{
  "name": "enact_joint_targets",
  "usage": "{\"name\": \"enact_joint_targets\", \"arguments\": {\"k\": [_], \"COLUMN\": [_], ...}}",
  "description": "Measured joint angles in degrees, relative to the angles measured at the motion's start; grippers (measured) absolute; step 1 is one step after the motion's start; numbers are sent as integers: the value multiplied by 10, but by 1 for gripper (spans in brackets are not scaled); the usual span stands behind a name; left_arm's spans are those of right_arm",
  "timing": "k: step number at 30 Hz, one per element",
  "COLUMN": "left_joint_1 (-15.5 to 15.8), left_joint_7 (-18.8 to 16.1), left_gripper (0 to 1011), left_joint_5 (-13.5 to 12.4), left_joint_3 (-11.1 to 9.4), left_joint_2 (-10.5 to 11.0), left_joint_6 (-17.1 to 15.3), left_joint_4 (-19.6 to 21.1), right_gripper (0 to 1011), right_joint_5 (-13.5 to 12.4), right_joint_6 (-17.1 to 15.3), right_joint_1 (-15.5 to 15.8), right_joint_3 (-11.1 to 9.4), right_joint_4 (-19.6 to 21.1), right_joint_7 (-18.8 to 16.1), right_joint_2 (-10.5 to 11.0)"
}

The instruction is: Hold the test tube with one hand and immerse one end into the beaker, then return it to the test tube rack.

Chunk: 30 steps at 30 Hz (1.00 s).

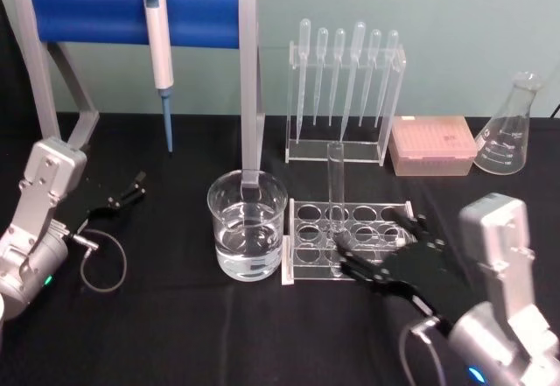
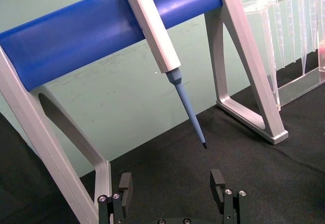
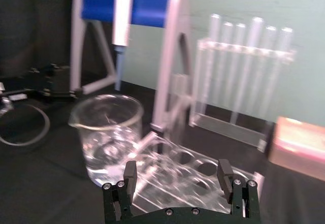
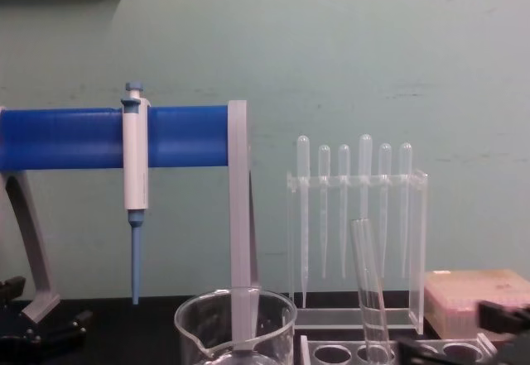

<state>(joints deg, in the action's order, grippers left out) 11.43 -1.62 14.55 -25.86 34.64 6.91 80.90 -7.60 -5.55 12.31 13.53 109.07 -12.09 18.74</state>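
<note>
We're closing in on the tube, jaws wide and empty

The test tube (image 1: 335,180) stands slightly tilted in the clear rack (image 1: 350,233), just right of the water-filled beaker (image 1: 247,225); our right gripper (image 1: 378,248) moves beside the rack with jaws spread and nothing between them. We reckon the tube is light, stiff, slick and breakable, so we'd pinch its upper half gently and lift straight up. The left gripper (image 2: 172,186) idles, jaws apart, near the pipettor (image 1: 161,53).
</note>
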Motion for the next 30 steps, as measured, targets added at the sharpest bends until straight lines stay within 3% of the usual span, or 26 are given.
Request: {"name": "enact_joint_targets", "arguments": {"k": [4,9,14,20,27,29,30], "left_joint_1": [0,0,0,0,0,0,0], "left_joint_7": [0,0,0,0,0,0,0], "left_gripper": [1000,1000,1000,1000,1000,1000,1000], "left_joint_5": [0,0,0,0,0,0,0], "left_joint_3": [0,0,0,0,0,0,0], "left_joint_2": [0,0,0,0,0,0,0], "left_joint_6": [0,0,0,0,0,0,0], "left_joint_4": [0,0,0,0,0,0,0], "right_gripper": [1000,1000,1002,1000,1000,1000,1000], "right_joint_5": [1,7,20,39,92,135,135], "right_joint_6": [0,9,16,14,2,3,3], "right_joint_1": [35,51,48,26,-19,-44,-44], "right_joint_3": [-36,-66,-92,-110,-96,-78,-78], "right_joint_4": [19,22,12,-12,-58,-91,-91], "right_joint_7": [14,27,41,54,71,84,84], "right_joint_2": [5,5,0,-6,-8,-8,-8]}}
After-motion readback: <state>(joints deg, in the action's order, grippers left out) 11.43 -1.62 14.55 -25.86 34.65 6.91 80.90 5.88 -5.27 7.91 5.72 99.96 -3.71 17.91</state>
